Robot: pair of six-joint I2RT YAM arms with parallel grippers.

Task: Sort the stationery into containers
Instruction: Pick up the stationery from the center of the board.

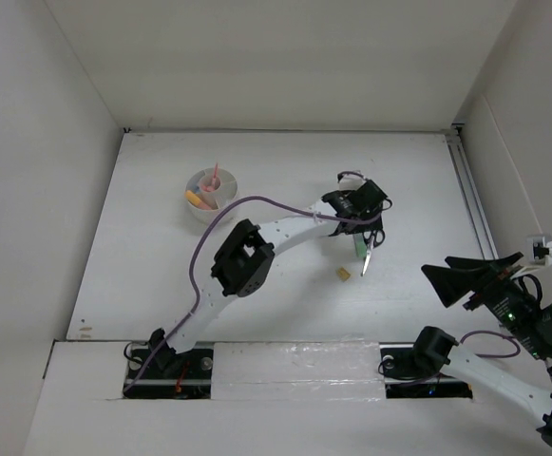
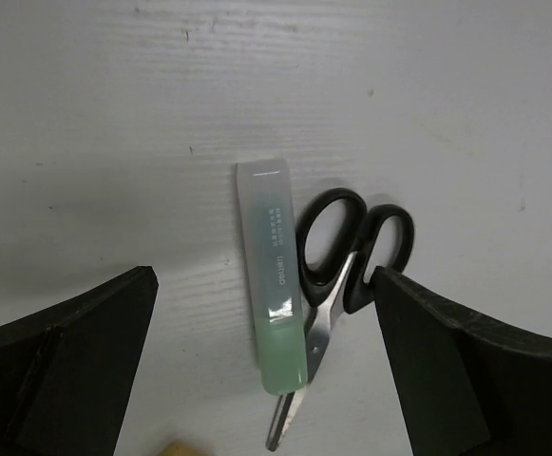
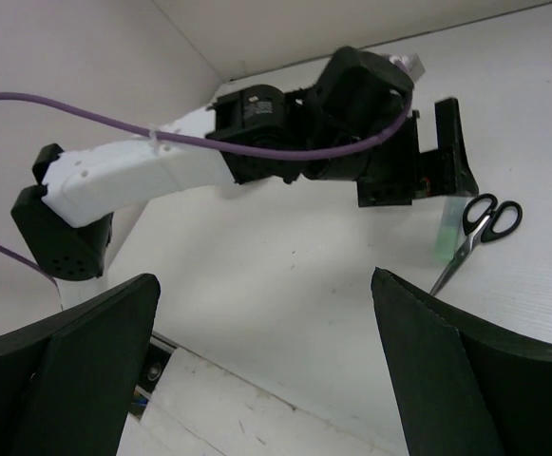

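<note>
Left gripper (image 2: 263,277) wide over scissors (image 2: 352,252) | green highlighter (image 2: 274,275) against them | eraser (image 1: 344,274) nearby | right gripper (image 3: 263,280) wide, well apart

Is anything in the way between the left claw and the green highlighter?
No, nothing visible. The open left claw hangs right over the green highlighter. The black scissors lie against its side and might get bumped.

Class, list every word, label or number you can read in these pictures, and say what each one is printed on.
A longer word (not clearly readable, running lengthwise): on the green highlighter, which lies beside the scissors.
Small rows of print above that word, on the same highlighter: too small to read.
Nothing else in any view carries readable text.
</note>
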